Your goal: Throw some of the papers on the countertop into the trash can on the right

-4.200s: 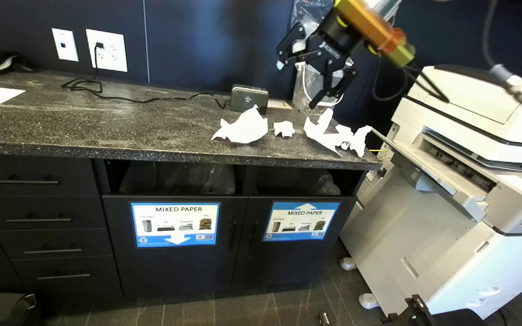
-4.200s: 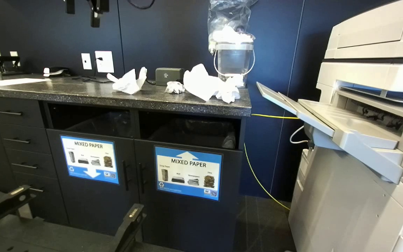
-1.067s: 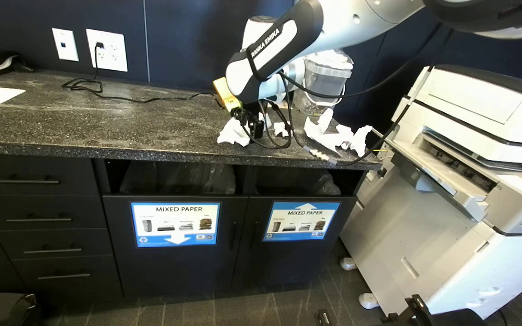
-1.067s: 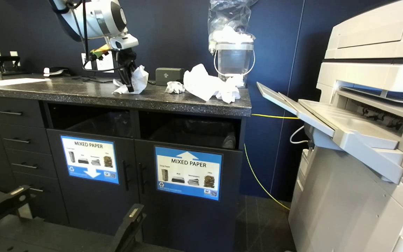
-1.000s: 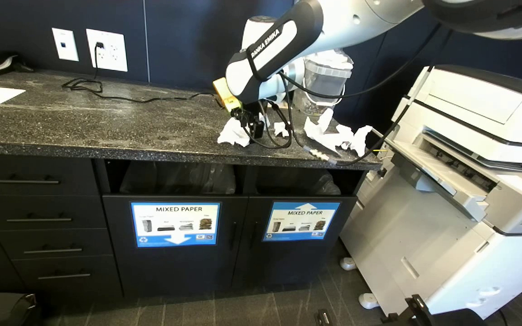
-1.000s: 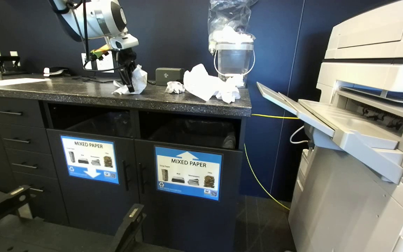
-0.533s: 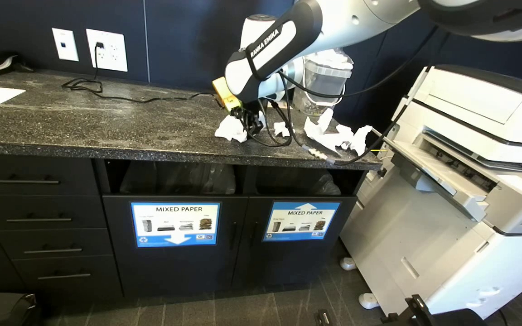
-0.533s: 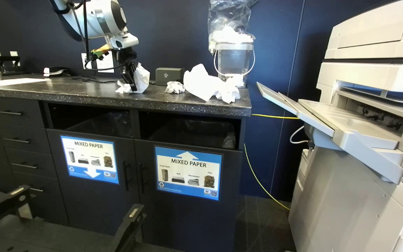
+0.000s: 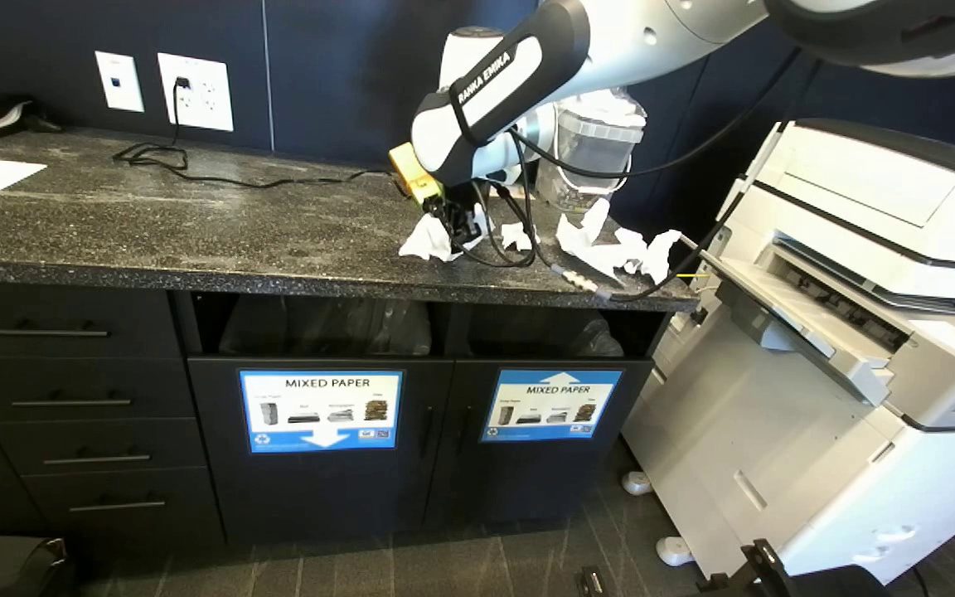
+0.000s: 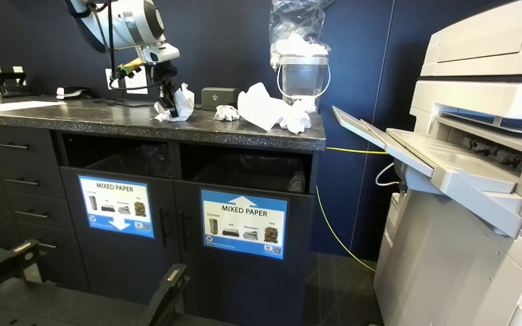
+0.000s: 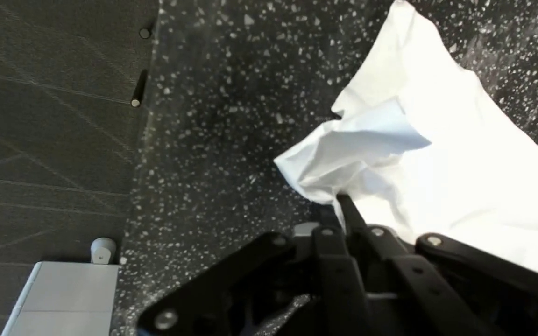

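Observation:
My gripper (image 11: 334,205) points down over the countertop (image 10: 107,118), its fingers pinching a fold of a large crumpled paper (image 11: 465,154). In an exterior view this paper (image 10: 185,102) still touches the stone; the arm and cables partly cover the same paper (image 9: 426,239) in an exterior view. To its right lie a small paper wad (image 10: 226,112), a bigger sheet (image 10: 258,108) and another wad (image 10: 296,121) near the countertop's corner. The trash can on the right (image 10: 243,290) is a dark cabinet bin with a slot beneath the countertop and a blue-and-white sign reading MIXED PAPER.
A similar bin (image 10: 102,267) stands left of it. Behind the papers are a small dark box (image 10: 219,98) and a clear bucket (image 10: 304,77) with a plastic bag above. The printer (image 10: 474,63), with its projecting tray (image 10: 383,140), stands to the right.
The arm has come down from above to the left-hand paper. During the last second the jaws have shut on a fold of it, and the paper has shifted slightly to the right.

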{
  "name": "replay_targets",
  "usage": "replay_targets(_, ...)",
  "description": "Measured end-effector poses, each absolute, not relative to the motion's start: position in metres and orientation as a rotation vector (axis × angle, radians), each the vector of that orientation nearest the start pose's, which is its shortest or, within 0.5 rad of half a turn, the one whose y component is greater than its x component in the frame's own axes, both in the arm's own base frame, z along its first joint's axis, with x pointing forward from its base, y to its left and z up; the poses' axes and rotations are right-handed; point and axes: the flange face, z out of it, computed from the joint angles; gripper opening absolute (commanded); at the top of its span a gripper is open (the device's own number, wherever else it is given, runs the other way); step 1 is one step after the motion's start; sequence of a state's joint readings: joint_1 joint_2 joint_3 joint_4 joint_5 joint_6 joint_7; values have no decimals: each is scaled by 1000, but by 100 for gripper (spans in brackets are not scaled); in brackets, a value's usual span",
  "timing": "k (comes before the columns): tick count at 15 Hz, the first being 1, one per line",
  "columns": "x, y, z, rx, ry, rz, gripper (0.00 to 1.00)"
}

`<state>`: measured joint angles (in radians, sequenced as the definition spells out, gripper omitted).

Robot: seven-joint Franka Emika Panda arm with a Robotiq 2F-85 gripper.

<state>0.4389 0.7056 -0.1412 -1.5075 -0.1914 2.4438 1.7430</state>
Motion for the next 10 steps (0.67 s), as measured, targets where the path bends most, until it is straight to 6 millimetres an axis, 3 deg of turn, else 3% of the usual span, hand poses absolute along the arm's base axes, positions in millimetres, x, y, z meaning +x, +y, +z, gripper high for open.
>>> replay_targets(5,687,234,279,-2524,1805,-367,8)
replay_targets(10,655,239,282,-2633,1759,-224,9)
